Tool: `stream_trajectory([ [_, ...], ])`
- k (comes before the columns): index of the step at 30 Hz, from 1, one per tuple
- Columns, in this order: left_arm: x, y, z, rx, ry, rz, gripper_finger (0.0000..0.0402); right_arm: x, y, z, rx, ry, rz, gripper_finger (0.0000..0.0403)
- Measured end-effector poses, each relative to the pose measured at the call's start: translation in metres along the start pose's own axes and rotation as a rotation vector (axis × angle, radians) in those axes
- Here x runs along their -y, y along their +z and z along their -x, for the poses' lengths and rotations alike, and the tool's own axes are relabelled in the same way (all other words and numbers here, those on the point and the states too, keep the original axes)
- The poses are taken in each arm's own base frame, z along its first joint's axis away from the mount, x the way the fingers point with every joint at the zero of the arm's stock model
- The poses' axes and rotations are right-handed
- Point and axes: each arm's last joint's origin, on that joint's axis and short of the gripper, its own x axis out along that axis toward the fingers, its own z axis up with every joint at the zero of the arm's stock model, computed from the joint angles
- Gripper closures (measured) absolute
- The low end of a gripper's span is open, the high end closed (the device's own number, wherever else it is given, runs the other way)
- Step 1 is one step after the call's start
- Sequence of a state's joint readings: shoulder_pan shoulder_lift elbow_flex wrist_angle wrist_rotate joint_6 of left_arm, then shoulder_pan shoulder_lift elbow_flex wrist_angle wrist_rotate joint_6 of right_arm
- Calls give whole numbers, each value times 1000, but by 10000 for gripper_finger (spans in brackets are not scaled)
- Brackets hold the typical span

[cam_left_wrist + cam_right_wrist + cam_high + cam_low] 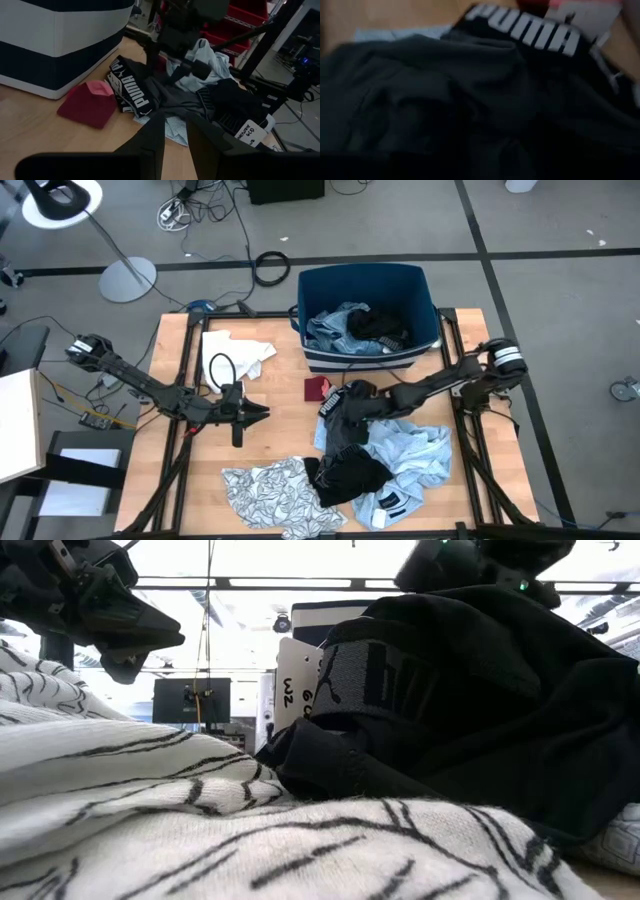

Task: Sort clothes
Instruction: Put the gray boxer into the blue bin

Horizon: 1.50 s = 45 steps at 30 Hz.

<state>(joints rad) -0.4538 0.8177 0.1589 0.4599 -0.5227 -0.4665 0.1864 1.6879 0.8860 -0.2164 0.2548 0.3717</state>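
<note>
Right gripper [352, 402] pressing into black garment [345, 420], finger state impossible to tell; left gripper [262, 414] hovering nearby, fingers slightly apart.

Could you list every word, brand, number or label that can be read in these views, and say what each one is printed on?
"PUMA": on the waistband of the dark grey garment, by the red piece; it shows again in the right wrist view.
A leaping-cat logo, no legible word: on the same waistband in the low view.
Handwritten white tag on the black garment: too small to read.
White tag in the low view: partial characters only, not readable.
</note>
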Motion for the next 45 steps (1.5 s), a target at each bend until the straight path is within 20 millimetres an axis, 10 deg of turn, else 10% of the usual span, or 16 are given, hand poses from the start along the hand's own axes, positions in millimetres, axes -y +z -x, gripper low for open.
stream_trajectory([
  [8, 0, 0, 0, -2, 1, 10, 316, -1, 24, 32, -21, 23, 61, 385],
  [30, 0, -1, 0, -6, 3, 7, 316, 45, 176, 292, 721, -275, 232, 401],
  [37, 0, -1, 0, -7, 4, 6, 316, 89, 201, 341, 989, -483, 177, 401],
  [45, -1, -3, 0, -23, 12, -5, 316, 140, 205, 341, 968, -630, 40, 401],
])
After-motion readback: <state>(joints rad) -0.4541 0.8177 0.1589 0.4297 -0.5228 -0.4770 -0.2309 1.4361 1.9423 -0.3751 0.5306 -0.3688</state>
